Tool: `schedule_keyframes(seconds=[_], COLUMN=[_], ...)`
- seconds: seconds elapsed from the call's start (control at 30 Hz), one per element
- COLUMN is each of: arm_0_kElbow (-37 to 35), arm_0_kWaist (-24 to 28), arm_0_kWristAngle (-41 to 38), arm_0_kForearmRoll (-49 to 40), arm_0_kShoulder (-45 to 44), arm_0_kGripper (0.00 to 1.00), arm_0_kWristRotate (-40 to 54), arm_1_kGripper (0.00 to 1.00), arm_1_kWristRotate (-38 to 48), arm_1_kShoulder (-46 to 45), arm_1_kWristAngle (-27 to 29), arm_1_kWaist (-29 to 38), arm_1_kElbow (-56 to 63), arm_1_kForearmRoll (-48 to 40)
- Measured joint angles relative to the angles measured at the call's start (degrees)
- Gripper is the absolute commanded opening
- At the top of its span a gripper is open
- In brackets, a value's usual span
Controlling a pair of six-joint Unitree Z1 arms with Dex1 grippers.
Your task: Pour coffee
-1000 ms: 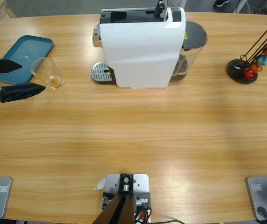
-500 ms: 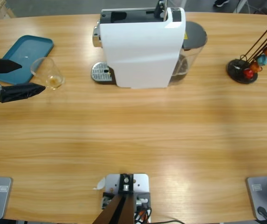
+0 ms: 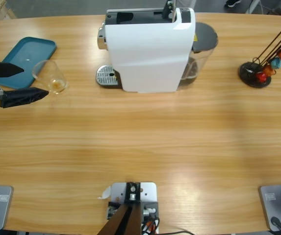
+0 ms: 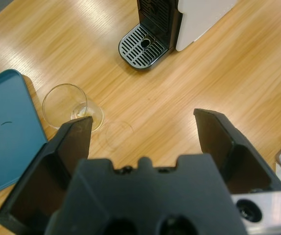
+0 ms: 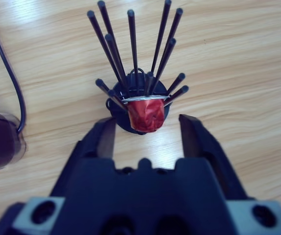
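At upper left of the high view, near the table's left end: the coffee (image 3: 58,86), a thin amber pool in the bottom of a clear glass tumbler (image 3: 50,76) standing upright on the wooden table (image 3: 145,142). Just beside the tumbler toward the frame's left edge, a teal tray (image 3: 25,58) lying flat. Directly left of the glass, entering from the left edge, the left gripper (image 3: 28,81), jaws spread wide and holding nothing, the tips short of the glass and the lower tip very near its base. Same in the left wrist view: tumbler (image 4: 71,106) just beyond the left jaw, bare wood between the two jaws. Further right, at top centre, a white coffee machine (image 3: 150,49) with a metal drip grate (image 3: 106,76) at its foot. At far right, a black capsule stand (image 3: 254,74) with coloured capsules on rods. In the right wrist view, the right gripper (image 5: 147,129) about half open, gripping nothing, a red capsule (image 5: 145,113) between its jaw tips.
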State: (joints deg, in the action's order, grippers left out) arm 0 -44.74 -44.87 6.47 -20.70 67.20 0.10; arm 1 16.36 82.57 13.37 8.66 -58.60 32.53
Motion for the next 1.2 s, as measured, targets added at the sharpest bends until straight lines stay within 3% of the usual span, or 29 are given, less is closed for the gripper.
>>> schedule_keyframes(seconds=[0.07, 0.13, 0.3, 0.37, 1.2], arm_0_kElbow=[0.0, 0.0, 0.0, 0.0, 0.0], arm_0_kWaist=[0.0, 0.0, 0.0, 0.0, 0.0], arm_0_kWristAngle=[0.0, 0.0, 0.0, 0.0, 0.0], arm_0_kForearmRoll=[0.0, 0.0, 0.0, 0.0, -0.2], arm_0_kShoulder=[0.0, 0.0, 0.0, 0.0, 0.0], arm_0_kGripper=[0.895, 0.895, 0.895, 0.895, 0.895], arm_0_kWristRotate=[0.0, 0.0, 0.0, 0.0, 0.0], arm_1_kGripper=[0.337, 0.234, 0.211, 0.082, 0.085], arm_1_kWristRotate=[0.0, -0.1, -0.4, -0.5, -1.4], arm_1_kShoulder=[0.0, 0.0, 0.0, 0.0, -0.9], arm_1_kWristAngle=[0.0, 0.0, 0.0, 0.0, 0.1], arm_1_kWaist=[0.0, 0.0, 0.0, 0.0, 0.0], arm_1_kElbow=[0.0, 0.0, 0.0, 0.0, 0.0], arm_1_kForearmRoll=[0.0, 0.0, 0.0, 0.0, 0.0])
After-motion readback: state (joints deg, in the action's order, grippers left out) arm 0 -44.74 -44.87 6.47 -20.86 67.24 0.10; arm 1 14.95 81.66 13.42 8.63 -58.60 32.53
